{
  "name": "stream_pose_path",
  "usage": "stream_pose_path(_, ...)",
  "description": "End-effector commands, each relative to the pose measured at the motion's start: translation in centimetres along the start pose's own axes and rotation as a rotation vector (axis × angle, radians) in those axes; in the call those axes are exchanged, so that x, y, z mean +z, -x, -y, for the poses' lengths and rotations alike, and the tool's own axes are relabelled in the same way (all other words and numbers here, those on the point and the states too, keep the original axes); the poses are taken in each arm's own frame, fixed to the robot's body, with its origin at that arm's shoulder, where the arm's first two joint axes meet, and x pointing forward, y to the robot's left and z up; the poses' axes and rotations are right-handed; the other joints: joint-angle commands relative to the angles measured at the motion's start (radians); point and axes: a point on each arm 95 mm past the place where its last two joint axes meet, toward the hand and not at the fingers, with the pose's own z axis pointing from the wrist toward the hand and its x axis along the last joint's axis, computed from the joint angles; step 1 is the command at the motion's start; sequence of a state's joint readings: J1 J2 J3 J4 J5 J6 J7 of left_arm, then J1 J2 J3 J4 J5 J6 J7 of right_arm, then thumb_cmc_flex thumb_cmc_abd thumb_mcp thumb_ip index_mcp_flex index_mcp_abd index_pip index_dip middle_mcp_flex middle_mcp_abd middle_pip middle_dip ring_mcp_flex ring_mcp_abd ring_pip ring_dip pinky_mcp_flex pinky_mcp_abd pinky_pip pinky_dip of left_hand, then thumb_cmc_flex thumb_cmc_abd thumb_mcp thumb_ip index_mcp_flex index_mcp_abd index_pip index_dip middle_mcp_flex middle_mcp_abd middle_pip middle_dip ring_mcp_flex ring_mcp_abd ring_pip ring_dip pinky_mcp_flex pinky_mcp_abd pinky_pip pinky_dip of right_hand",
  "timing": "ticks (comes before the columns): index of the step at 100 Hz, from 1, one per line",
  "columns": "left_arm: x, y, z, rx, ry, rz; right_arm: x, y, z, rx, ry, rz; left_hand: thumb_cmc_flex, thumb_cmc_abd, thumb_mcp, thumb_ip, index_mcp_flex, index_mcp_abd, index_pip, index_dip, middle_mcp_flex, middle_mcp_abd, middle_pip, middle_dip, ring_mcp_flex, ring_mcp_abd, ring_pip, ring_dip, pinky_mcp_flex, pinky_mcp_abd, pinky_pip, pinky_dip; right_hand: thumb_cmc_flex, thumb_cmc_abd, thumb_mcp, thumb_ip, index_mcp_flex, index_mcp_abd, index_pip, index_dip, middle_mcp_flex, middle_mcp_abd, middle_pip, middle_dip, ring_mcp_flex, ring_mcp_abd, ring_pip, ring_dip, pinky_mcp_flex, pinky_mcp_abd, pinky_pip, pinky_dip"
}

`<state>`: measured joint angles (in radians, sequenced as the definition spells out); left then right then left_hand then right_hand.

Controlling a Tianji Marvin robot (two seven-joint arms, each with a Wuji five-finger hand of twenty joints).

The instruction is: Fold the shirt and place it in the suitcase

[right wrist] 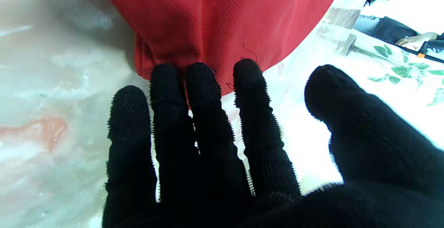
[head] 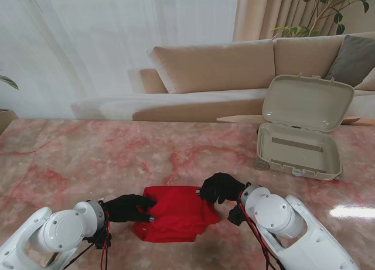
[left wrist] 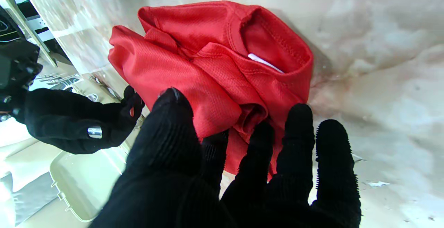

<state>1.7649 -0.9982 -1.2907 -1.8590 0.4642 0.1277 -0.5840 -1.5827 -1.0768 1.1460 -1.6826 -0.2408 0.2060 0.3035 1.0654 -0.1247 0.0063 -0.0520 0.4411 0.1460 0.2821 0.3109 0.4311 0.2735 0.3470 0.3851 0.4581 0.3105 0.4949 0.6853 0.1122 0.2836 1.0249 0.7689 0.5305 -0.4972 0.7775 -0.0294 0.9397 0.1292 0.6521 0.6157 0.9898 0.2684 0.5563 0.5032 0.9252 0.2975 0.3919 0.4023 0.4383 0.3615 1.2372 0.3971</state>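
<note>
The red shirt lies bunched into a rough, thick bundle on the pink-veined marble surface, close in front of me and between my two arms. My left hand is at its left edge, with the black-gloved fingers reaching onto the cloth. In my left wrist view the fingers are spread and lie over the near folds of the shirt; fabric bulges up between two of them, but I cannot tell whether I am truly pinching it or only pressing on it. The collar opening with its white label faces that camera.

My right hand is at the shirt's far right corner. In my right wrist view its fingers are stretched out nearly flat, three of them side by side with their tips touching the edge of the shirt, the thumb held well apart over bare surface. It grips nothing that I can see.

The beige suitcase stands well apart, farther from me and to my right, on the same surface. Its lid is raised upright and the shell below it shows only a strap across the inside. Beyond the surface is a beige sofa.
</note>
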Motion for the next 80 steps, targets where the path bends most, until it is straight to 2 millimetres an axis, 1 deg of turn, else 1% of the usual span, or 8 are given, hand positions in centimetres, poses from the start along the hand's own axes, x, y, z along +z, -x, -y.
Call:
stream_pose_path(1, -0.5, -0.1, -0.6, 0.008, 0.01, 0.008, -0.4, 0.0, 0.3, 0.001, -0.006, 0.001, -0.006, 0.051, -0.035, 0.012, 0.035, 0.008, -0.002, 0.012, 0.041, 0.011, -0.024, -0.004, -0.014, 0.031, -0.029, -0.009, -0.014, 0.017, -0.001, -0.005, -0.035, -0.004, -0.004, -0.004, 0.005, -0.019, 0.0, -0.002, 0.0, -0.014, -0.012, 0.01, -0.014, -0.026, -0.011, -0.015, -0.003, -0.016, -0.013, 0.006)
stream_pose_path(17, -2.1, -1.1, 0.1, 0.044, -0.042, 0.005, -1.3, -0.6, -0.2, -0.021, 0.031, -0.01, -0.011, 0.054, -0.036, 0.012, 0.046, 0.01, -0.011, 0.016, 0.048, 0.012, -0.028, -0.003, -0.011, 0.032, -0.032, -0.011, -0.014, 0.017, -0.001, -0.004, -0.03, 0.005, -0.018, -0.001, -0.001, -0.015, -0.007, -0.002, -0.008, -0.012, -0.017, 0.01, -0.019, -0.023, -0.015, -0.015, -0.007, -0.015, -0.017, 0.007)
stream_pose_path(34, -3.9, -2.0, 1.6, 0.109, -0.132, 0.016, -2.8, -1.8, -0.8, -0.032, 0.1, -0.043, -0.014, 0.053, -0.037, 0.011, 0.063, 0.01, -0.013, 0.021, 0.061, 0.009, -0.031, -0.002, -0.003, 0.031, -0.035, -0.013, -0.014, 0.018, -0.002, -0.005, -0.025, 0.01, -0.035, 0.004, 0.001, -0.014, -0.011, 0.003, -0.005, -0.01, -0.017, 0.011, -0.008, -0.017, -0.005, -0.007, -0.003, -0.007, -0.014, 0.013)
stream_pose_path(45, -4.5, -2.8, 2.5, 0.114, -0.199, 0.003, -3.6, -2.7, -1.0, -0.036, 0.151, -0.075, -0.018, 0.053, -0.037, 0.011, 0.078, 0.014, -0.012, 0.026, 0.072, 0.008, -0.031, -0.001, 0.002, 0.033, -0.036, -0.014, -0.013, 0.019, -0.003, -0.005, -0.025, 0.005, -0.041, 0.007, 0.002, -0.014, -0.015, 0.006, -0.006, -0.009, -0.02, 0.01, 0.004, -0.016, 0.009, 0.003, 0.006, -0.003, -0.005, 0.022)
stream_pose_path(60, -4.0, -4.0, 3.4, 0.087, -0.266, -0.051, -4.2, -3.7, -0.5, -0.036, 0.187, -0.119, -0.025, 0.059, -0.038, 0.01, 0.094, 0.012, -0.011, 0.031, 0.086, 0.008, -0.033, 0.0, 0.008, 0.035, -0.039, -0.015, -0.007, 0.028, -0.009, -0.009, -0.032, -0.005, -0.033, 0.01, 0.001, -0.017, -0.031, 0.016, -0.01, -0.014, -0.028, 0.008, 0.023, -0.014, 0.042, 0.028, 0.024, -0.001, 0.022, 0.047)
stream_pose_path(69, -3.1, -4.8, 3.7, 0.068, -0.265, -0.09, -4.1, -4.1, -0.1, -0.03, 0.187, -0.136, -0.028, 0.062, -0.038, 0.009, 0.097, 0.014, -0.012, 0.033, 0.087, 0.009, -0.036, 0.001, 0.008, 0.038, -0.041, -0.015, -0.006, 0.03, -0.011, -0.01, -0.033, -0.01, -0.028, 0.008, 0.0, -0.021, -0.033, 0.018, -0.011, -0.016, -0.03, 0.008, 0.029, -0.014, 0.051, 0.034, 0.03, 0.0, 0.03, 0.054)
stream_pose_path(80, -1.8, -5.2, 3.8, 0.064, -0.233, -0.123, -3.7, -4.2, 0.5, -0.009, 0.173, -0.147, -0.03, 0.064, -0.039, 0.009, 0.096, 0.013, -0.015, 0.035, 0.088, 0.006, -0.038, 0.002, 0.008, 0.036, -0.043, -0.015, -0.007, 0.03, -0.013, -0.011, -0.033, -0.018, -0.02, 0.006, 0.004, -0.023, -0.03, 0.021, -0.006, -0.016, -0.028, 0.009, 0.034, -0.013, 0.059, 0.04, 0.032, 0.002, 0.035, 0.06)
